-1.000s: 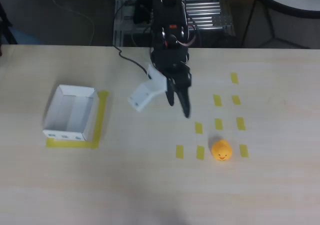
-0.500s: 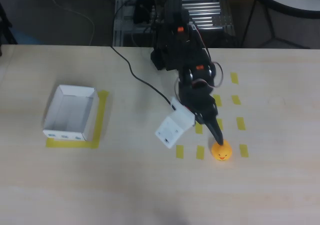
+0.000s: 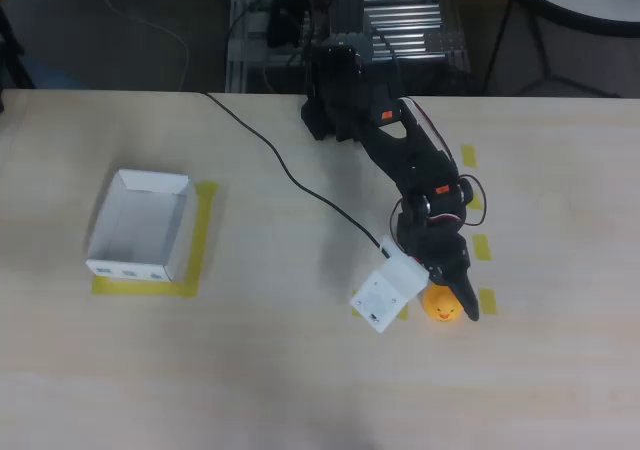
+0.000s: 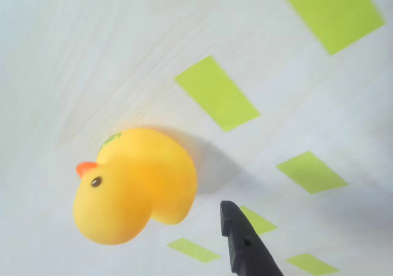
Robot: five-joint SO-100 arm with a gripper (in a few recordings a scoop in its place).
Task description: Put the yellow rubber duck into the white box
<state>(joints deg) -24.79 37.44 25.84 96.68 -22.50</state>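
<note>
Now that we've swung from mid-frame down onto the yellow rubber duck at lower right, our gripper looks spread, so the grab's next, with the white box far left.

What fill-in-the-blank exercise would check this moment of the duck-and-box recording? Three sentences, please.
1. The yellow rubber duck sits on the table among strips of ____ tape.
2. In the overhead view, the white box lies far to the ____ of the duck.
3. The white box holds ____.
The pincer is at the duck.

Missing words: yellow; left; nothing
</note>
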